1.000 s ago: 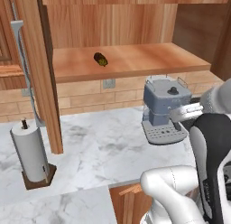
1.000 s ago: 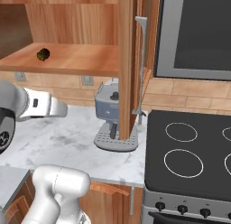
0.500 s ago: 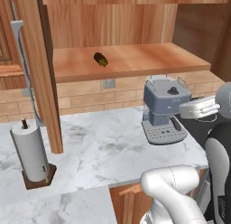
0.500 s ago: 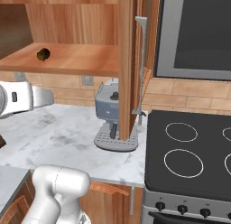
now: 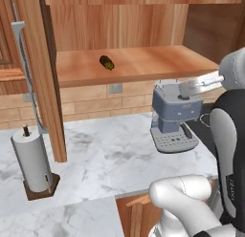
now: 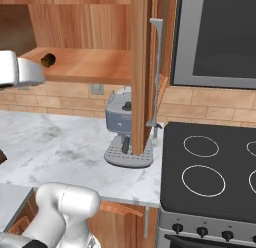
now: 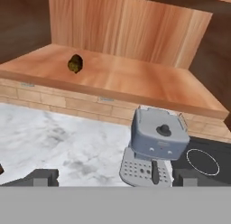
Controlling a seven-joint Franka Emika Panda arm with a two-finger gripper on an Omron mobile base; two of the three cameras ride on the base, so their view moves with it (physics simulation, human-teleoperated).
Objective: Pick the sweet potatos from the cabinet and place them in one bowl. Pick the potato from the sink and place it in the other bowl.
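Note:
One small dark olive-brown sweet potato (image 5: 106,62) lies on the plank shelf of the open wooden cabinet (image 5: 143,64), toward its left part. In the hand view the sweet potato (image 7: 75,63) sits at the upper left on the cabinet (image 7: 135,85) shelf, well beyond the tips. My gripper (image 7: 113,178) is open, its two dark fingertips (image 7: 41,176) far apart with nothing between them. From the left base view my gripper (image 5: 185,89) hangs above the coffee machine, below and right of the shelf's front edge.
A blue-grey coffee machine (image 5: 174,117) stands on the marble counter (image 5: 110,159) under the shelf. A paper towel holder (image 5: 32,164) is at the left, beside the open cabinet door (image 5: 45,73). A black stove (image 6: 210,172) and a microwave (image 6: 220,37) lie to the right.
My hand has risen from beside the coffee machine to above it, toward the shelf. The jaws stayed wide apart. The sweet potato has not moved.

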